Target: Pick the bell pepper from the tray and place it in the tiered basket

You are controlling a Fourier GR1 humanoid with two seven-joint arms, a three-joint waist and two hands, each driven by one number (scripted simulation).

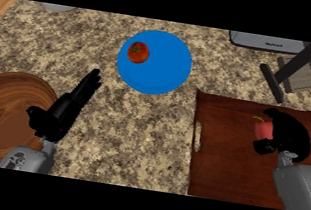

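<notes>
The red bell pepper (261, 128) with a green stem sits on the one brown tray (232, 164), the right hand (288, 137) curled around it. The left hand (69, 106) is spread straight. One tomato (138, 52) lies on one blue plate (160, 72).

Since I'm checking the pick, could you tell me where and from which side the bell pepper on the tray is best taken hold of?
Grip the bell pepper around its red body, coming from the right side, as the right hand already does: its fingers curl over the pepper and hide most of it. The pepper lies on the flat tray, so its underside is the one not free to reach.
</notes>
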